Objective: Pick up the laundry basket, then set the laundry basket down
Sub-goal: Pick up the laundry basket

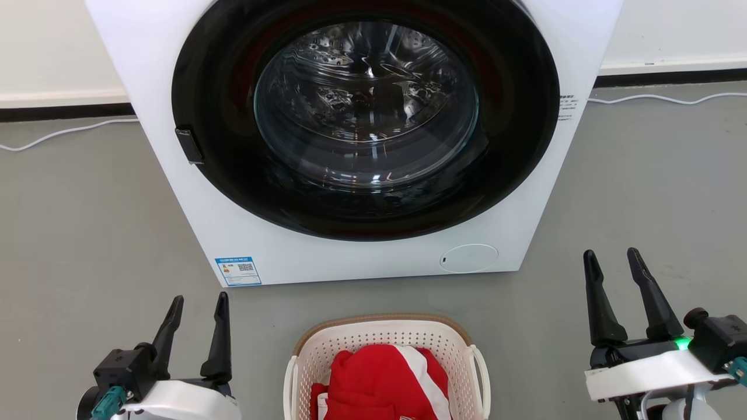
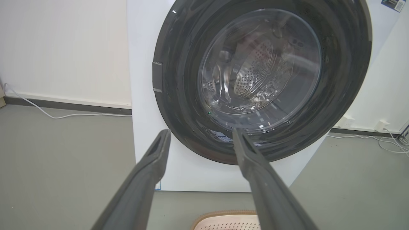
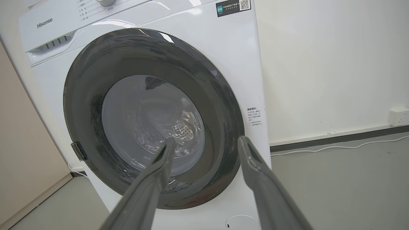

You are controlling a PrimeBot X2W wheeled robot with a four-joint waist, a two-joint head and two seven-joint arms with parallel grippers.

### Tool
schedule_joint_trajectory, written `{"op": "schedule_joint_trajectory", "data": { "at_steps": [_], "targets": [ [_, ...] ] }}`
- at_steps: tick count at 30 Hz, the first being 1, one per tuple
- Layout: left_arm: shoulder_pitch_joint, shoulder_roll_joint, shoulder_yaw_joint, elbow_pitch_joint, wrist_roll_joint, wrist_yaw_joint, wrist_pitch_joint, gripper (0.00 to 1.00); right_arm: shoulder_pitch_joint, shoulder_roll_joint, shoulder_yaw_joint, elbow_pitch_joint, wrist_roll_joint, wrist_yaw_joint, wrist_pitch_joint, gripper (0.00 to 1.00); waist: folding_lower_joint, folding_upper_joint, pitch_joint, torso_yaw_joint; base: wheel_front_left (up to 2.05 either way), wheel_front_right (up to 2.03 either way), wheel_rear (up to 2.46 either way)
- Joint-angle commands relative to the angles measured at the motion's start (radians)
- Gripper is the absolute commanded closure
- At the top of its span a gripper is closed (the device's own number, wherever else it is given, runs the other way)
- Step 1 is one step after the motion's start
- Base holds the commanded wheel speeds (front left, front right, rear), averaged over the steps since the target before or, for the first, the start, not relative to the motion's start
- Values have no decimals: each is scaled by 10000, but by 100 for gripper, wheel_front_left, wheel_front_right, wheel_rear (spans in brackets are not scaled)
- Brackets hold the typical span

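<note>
The perforated cream laundry basket (image 1: 382,335), tan woven-look rim, sits just before the glossy white washing machine (image 1: 327,256) — red fabric (image 1: 379,373) (a striped garment, perhaps) inside. Left gripper (image 1: 199,297) and right gripper (image 1: 611,253), off the machine's front corners, stand spread wide, empty.

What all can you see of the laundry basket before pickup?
The laundry basket is cream-white perforated plastic, rounded-rectangular, with a tan woven-look rim and a white loop handle on each side. It stands upright on the grey floor before the washing machine, apart from it. A red garment with a white stripe lies inside. The basket's near end is cut off by the head view's bottom edge. The open left gripper and open right gripper flank it, neither touching.
</note>
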Motion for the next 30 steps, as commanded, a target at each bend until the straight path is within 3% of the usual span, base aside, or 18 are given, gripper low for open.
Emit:
{"op": "schedule_joint_trajectory", "data": {
  "at_steps": [1, 30],
  "targets": [
    [-247, 14, 254, -305, 55, -57, -61, 0, -166, -152, 240, -189, 18, 71, -65, 0, 0, -1, 34, 11, 0, 0, 0],
    [-475, -57, 192, -224, 96, -59, -61, 0, -313, -208, 250, -154, -255, 71, -65, 0, 0, -1, 441, 81, 0, 0, 0]
  ]
}}
